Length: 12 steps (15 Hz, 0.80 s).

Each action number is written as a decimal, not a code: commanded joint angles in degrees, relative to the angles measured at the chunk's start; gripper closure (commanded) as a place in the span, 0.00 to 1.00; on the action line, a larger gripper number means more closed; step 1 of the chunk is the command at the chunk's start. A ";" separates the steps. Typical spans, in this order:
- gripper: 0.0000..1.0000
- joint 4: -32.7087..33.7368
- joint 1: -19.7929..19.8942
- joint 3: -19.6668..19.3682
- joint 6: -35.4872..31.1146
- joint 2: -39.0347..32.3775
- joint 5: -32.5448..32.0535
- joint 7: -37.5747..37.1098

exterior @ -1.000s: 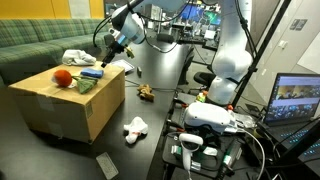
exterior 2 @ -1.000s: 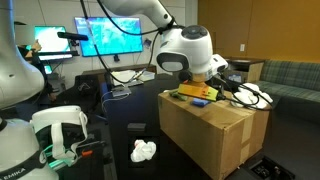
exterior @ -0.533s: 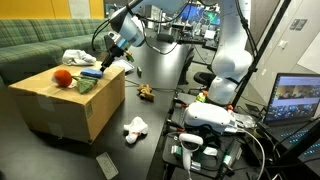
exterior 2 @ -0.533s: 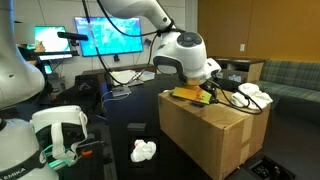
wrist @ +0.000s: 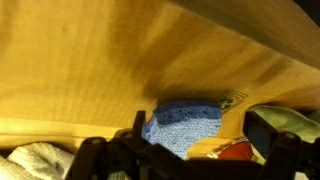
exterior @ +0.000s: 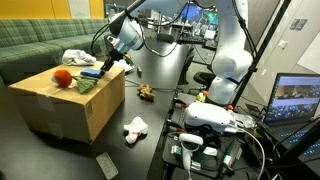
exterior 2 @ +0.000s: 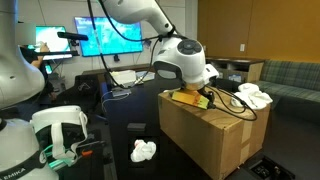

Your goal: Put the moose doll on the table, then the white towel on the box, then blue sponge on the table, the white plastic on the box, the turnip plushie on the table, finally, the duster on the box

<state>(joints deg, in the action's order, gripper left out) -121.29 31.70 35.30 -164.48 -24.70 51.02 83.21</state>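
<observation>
The gripper (exterior: 106, 64) has sunk lower over the box (exterior: 70, 115), its claw spread wide and empty above the blue sponge (wrist: 183, 126), so the sponge looks next for the table.

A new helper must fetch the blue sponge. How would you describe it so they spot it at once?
Look for the big cardboard box; the blue sponge lies on its top, close to the robot's open gripper. It is the only bright blue flat block there, next to a round red plushie with green leaves and a crumpled white towel.
</observation>
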 commanded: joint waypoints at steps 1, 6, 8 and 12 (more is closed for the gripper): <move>0.00 1.77 -0.68 0.81 -2.35 -1.88 0.69 0.90; 0.00 3.08 -3.16 0.08 -5.40 -3.62 -0.45 0.02; 0.00 3.60 -4.38 -0.40 -6.85 -4.33 -1.00 -0.31; 0.00 5.07 -7.94 -2.94 -9.66 -6.34 -2.99 -1.68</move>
<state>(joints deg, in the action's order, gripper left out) -118.69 26.76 34.57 -171.60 -28.92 50.16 83.08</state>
